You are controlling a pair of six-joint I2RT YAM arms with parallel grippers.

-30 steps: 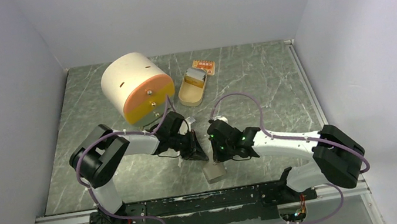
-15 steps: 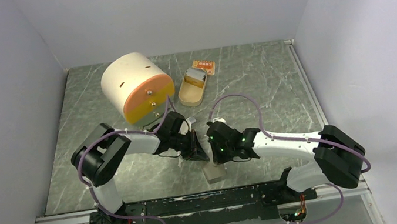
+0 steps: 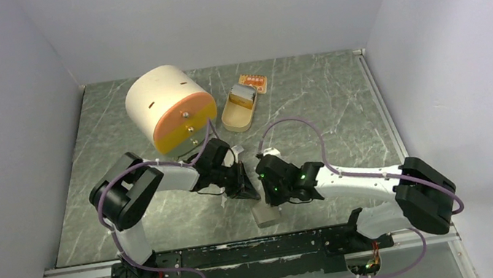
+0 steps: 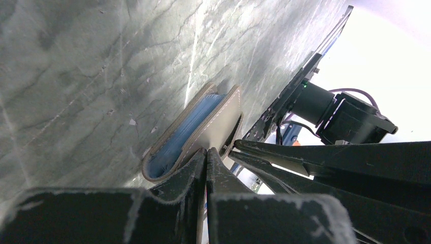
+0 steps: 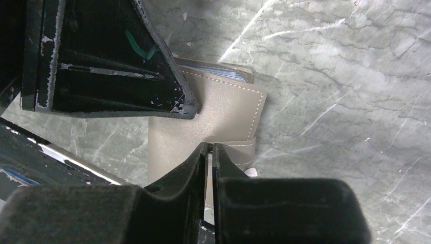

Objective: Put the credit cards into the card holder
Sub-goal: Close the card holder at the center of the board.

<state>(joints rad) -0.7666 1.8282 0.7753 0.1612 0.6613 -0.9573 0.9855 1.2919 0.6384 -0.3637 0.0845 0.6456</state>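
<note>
Right gripper (image 5: 210, 148) pinches the 1 o'clock flap of card holder (image 5: 223, 117). Left gripper (image 4: 206, 151) closed, empty, at its 10 o'clock. The thin flap may slip free.

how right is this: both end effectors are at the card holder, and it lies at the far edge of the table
Not quite. The card holder lies by the near edge of the table, not the far one; the top view shows it. The left end effector and right end effector are at it.

Big cream drum with an orange face (image 3: 163, 107) sits far left on the marble table (image 3: 327, 105). Tan oval tin (image 3: 238, 114) is just right of it.
</note>
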